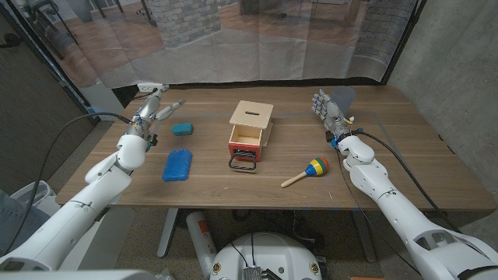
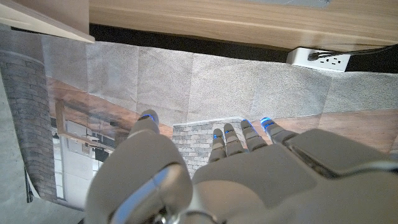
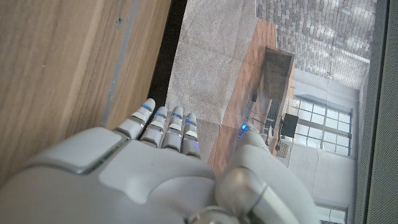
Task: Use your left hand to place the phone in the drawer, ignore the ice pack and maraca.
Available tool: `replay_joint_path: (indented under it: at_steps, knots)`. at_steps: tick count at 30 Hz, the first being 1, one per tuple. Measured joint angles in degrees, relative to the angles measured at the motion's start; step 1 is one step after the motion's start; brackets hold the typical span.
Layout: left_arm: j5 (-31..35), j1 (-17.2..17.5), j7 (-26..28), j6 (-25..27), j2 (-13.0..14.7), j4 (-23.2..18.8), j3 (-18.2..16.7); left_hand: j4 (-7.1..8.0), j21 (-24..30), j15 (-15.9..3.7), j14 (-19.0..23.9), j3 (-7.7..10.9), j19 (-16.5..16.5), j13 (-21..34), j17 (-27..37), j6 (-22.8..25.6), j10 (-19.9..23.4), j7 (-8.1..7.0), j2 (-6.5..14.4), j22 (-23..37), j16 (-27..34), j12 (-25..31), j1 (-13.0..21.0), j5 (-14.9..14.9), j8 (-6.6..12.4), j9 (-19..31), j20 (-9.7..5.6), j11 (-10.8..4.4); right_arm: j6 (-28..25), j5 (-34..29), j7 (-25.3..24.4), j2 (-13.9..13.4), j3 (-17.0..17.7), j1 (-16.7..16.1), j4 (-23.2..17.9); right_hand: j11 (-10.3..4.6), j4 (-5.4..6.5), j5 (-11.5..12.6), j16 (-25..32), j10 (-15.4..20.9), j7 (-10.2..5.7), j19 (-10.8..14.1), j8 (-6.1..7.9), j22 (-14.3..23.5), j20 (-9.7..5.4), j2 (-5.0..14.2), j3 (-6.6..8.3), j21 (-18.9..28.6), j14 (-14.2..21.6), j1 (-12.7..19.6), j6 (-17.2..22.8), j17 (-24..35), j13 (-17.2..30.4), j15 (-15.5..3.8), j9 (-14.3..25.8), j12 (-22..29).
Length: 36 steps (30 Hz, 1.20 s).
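A small teal phone (image 1: 182, 128) lies flat on the tabletop (image 1: 389, 163), just beside the left hand (image 1: 152, 106), whose fingers (image 2: 236, 140) are apart, holding nothing.

The drawer (image 1: 246, 141) interior is light-coloured wood, seemingly empty inside.

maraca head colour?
Striped green, yellow, blue and red maraca; clearest in the head view.

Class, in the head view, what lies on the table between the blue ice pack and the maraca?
In the head view, the wooden drawer box with its open drawer and black handle lies between the ice pack and the maraca.
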Motion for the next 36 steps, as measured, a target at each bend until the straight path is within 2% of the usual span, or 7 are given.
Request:
replay_joint_path:
  at_steps: [6, 7, 16, 26, 29, 33, 36]
  knots:
    - [1.1, -0.3, -0.6, 1.4, 1.4, -1.5, 1.1, -0.94, 0.0, -0.08, -0.1, -0.17, 0.0, 0.0, 0.0, -0.2, -0.7, -0.24, -0.9, 0.0, 0.0, -0.2, 1.2, 0.0, 0.00, 0.0, 0.00, -0.12, 0.0, -0.1, 0.2, 0.0, 0.0, 0.1, 0.2, 0.00, -0.23, 0.0, 0.0, 0.0, -0.21, 0.0, 0.00, 0.0, 0.00, 0.38, 0.23, 0.0, 0.0, 0.4, -0.2, 0.0, 0.0, -0.03, 0.0, 0.0]
    - [2.6, -0.4, -1.9, 4.0, 1.8, -1.9, 1.4, -0.94, 0.0, -0.08, -0.1, -0.17, 0.0, 0.0, 0.0, -0.3, -0.7, -0.56, -0.9, 0.0, 0.0, -0.2, 1.4, 0.0, 0.00, 0.0, 0.00, -0.12, 0.0, -0.1, 0.3, 0.1, 0.0, 0.1, 0.3, 0.00, -0.23, 0.0, 0.0, 0.0, -0.21, 0.0, 0.00, 0.0, 0.00, 0.38, 0.23, 0.0, -0.2, 0.4, -0.2, 0.0, 0.0, -0.22, 0.0, 0.0]
    - [5.0, -1.3, -5.8, 9.7, 4.1, -5.1, 3.3, -2.21, -0.1, 0.21, -0.4, -0.48, 0.5, 0.0, 0.0, 1.0, -1.0, -1.97, -1.9, 0.0, 0.0, -0.4, 3.0, 0.4, 0.28, 0.0, 0.46, -0.41, 0.4, -0.1, 0.5, 0.1, 0.1, 0.1, 0.4, 0.00, -0.23, 0.0, 0.0, 0.0, -0.21, 0.0, 0.00, 0.0, 0.00, 0.38, 0.23, 0.0, -0.3, 0.4, -0.2, 0.0, 0.0, -0.31, 0.0, 0.0]
    - [6.4, -2.9, -9.9, 15.0, 5.7, -7.4, 5.7, -2.99, -0.1, 0.21, -0.4, -0.62, 1.0, 0.0, 0.0, 1.3, -1.0, -1.84, -2.6, 0.0, 0.0, -0.4, 4.1, 0.9, 0.28, 0.0, 1.09, -0.41, 0.5, 0.2, 1.0, -0.1, 0.3, 0.1, 0.6, 0.00, -0.39, -0.2, 0.0, 0.0, -0.21, -0.3, 0.00, 0.0, -0.32, 0.38, 0.07, 0.0, -0.3, 0.4, -0.2, 0.0, 0.0, -0.31, 0.0, 0.0]
    - [7.0, -3.5, -12.0, 17.6, 6.1, -7.7, 6.4, -3.16, -0.1, 0.21, -0.4, -0.51, 1.2, 0.0, 0.0, 1.1, -1.3, -2.06, -2.9, 0.0, 0.0, -0.4, 4.4, 0.9, 0.28, 0.0, 1.60, -0.12, 0.5, 0.2, 1.1, -0.2, 0.3, 0.1, 0.6, 0.00, -0.39, -0.2, 0.0, 0.0, -0.21, -0.3, 0.00, 0.0, -0.32, 0.38, 0.07, 0.0, -0.3, 0.4, -0.2, 0.0, 0.0, -0.31, 0.0, 0.0]
    - [7.3, -4.3, -13.2, 19.0, 6.5, -7.9, 7.3, -3.88, -0.1, 0.21, -0.4, -0.74, 2.2, 0.0, 0.0, 1.8, -1.5, -2.77, -3.3, 0.0, 0.0, -0.4, 5.4, 0.9, 0.28, 0.0, 3.24, -0.30, 0.4, 0.2, 1.1, -0.3, 0.3, 0.1, 0.6, 0.00, -0.39, -0.2, 0.0, 0.0, -0.21, -0.3, 0.00, 0.0, -0.31, 0.38, 0.07, 0.0, -0.3, 0.4, -0.2, 0.0, 0.0, -0.31, 0.0, 0.0]
    - [7.4, -4.9, -13.8, 19.6, 6.8, -8.0, 8.0, -4.10, -0.1, 0.22, -0.4, -0.63, 2.5, 0.0, 0.0, 2.0, -1.6, -3.00, -3.4, 0.0, 0.0, -0.4, 5.9, 0.9, 0.28, 0.0, 3.54, -0.39, 0.2, 0.2, 1.1, -0.3, 0.3, 0.1, 0.6, 0.00, -0.39, -0.2, 0.0, 0.0, -0.21, -0.3, 0.00, 0.0, -0.32, 0.38, 0.07, 0.0, -0.3, 0.4, -0.2, 0.0, 0.0, -0.31, 0.0, 0.0]
